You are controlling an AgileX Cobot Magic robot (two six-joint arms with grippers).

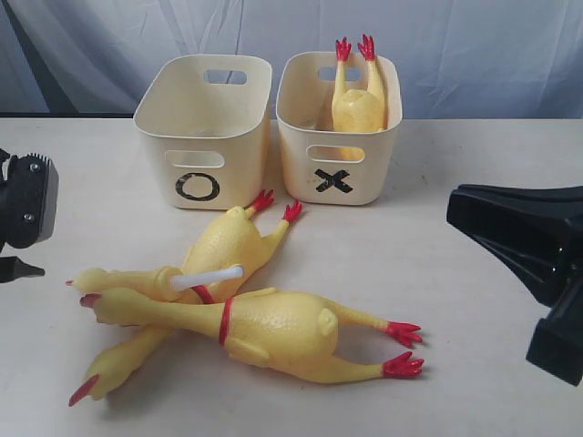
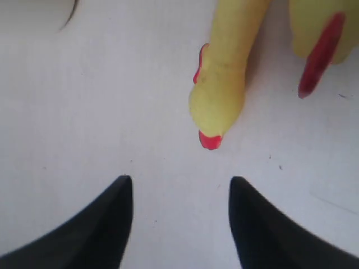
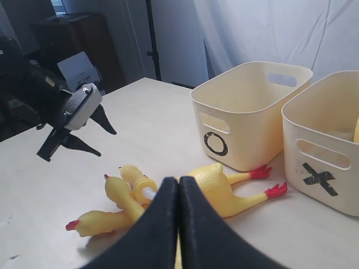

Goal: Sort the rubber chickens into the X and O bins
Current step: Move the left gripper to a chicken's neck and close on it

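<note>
Nearest lies a heap of three rubber chickens (image 1: 273, 332) on the counter (image 1: 455, 401), their necks crossing. Behind them two cream tubs stand side by side: the O bin (image 1: 241, 173), marked with a black O, and the X bin (image 1: 296, 164), marked with a black X. A fourth chicken (image 1: 357, 109) stands head-down in the X bin, red feet up. The left tool (image 2: 180, 185) hangs open near a chicken's beak. The right tool (image 3: 178, 180) is closed on nothing, its fingers pressed together.
</note>
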